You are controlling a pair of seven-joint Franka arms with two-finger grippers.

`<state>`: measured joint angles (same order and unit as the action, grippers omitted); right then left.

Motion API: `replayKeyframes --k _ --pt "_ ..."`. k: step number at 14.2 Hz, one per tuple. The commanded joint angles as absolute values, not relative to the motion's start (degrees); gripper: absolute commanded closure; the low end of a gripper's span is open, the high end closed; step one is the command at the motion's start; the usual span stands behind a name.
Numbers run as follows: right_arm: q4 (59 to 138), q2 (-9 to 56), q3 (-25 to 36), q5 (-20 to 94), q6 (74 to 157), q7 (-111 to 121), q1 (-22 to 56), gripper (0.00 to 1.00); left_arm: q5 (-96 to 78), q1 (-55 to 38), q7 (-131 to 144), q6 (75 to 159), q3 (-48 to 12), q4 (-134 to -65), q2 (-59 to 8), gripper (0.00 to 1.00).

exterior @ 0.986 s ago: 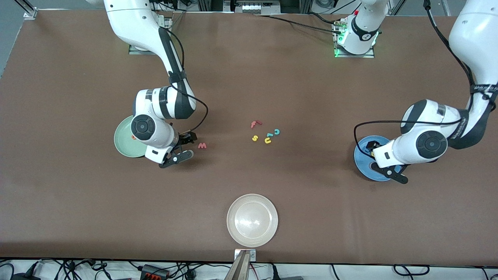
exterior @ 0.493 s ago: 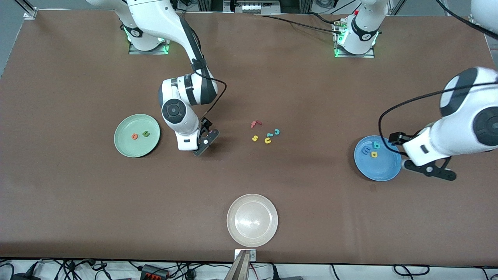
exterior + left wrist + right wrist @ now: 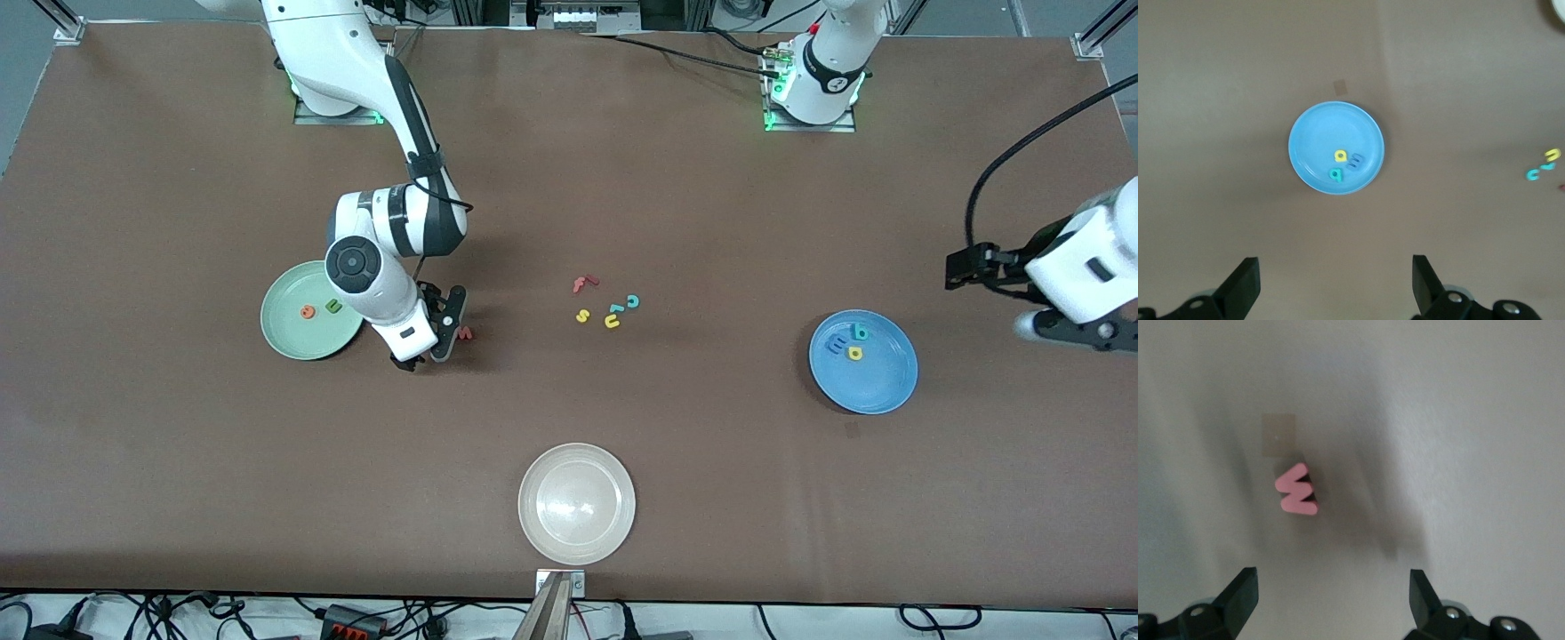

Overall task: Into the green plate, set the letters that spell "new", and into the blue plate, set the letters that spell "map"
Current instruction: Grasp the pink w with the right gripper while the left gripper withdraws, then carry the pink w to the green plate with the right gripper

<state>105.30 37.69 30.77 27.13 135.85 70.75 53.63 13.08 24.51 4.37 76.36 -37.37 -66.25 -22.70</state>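
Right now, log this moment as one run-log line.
right gripper: open over pink w on table | left gripper: open, raised near blue plate | green plate: e, n in | blue plate: m, a, p in

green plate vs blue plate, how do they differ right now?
The round pale mint-green plate holds two foam letters, the orange e and dark green n; the round bright blue plate holds three, the blue m, teal p and yellow a. The green plate lies toward the right arm's end, the blue toward the left arm's. Both look alike in size.
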Motion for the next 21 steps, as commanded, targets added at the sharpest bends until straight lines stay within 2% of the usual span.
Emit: replayKeyframes --k 1,2,4,6,11,15,17,19,21 --pt "106.44 37.09 29.97 27.95 139.3 75.57 54.23 0.0 -0.65 10.94 4.57 79.7 -13.79 -73.53 -12.24 0.0" --pt "106.26 37.79 29.88 28.04 139.39 76.11 54.23 0.0 -3.23 7.42 4.05 83.02 -8.75 -79.48 -8.39 0.0" --pt "106.26 38.06 28.4 27.95 140.44 76.9 54.14 0.0 -2.99 1.96 3.52 92.77 -3.1 -91.61 -1.26 0.0" --pt "106.26 39.02 27.95 28.04 141.76 78.31 54.14 0.0 -0.63 -2.8 -0.06 98.25 0.43 -98.5 2.01 0.0" --pt "106.26 40.42 26.28 28.04 144.31 79.19 54.14 0.0 0.53 -2.37 -3.69 97.73 0.62 -98.27 1.5 0.0" --pt "106.26 41.66 25.75 28.12 146.78 79.28 54.14 0.08 0.61 -2.55 -3.6 96.59 0.09 -97.12 0.97 0.0" --pt "106.26 41.66 25.49 28.12 146.6 79.71 54.31 0.24 0.62 -2.9 -3.52 96.42 -0.09 -96.33 0.44 0.0" --pt "106.26 41.57 25.49 28.12 146.43 79.89 54.32 0.56 0.7 -2.81 -3.43 95.89 0.0 -95.71 0.26 0.0" --pt "106.35 41.57 25.49 28.12 146.34 79.89 54.4 0.84 0.7 -2.64 -3.52 95.19 -0.09 -95.63 0.26 0.0"
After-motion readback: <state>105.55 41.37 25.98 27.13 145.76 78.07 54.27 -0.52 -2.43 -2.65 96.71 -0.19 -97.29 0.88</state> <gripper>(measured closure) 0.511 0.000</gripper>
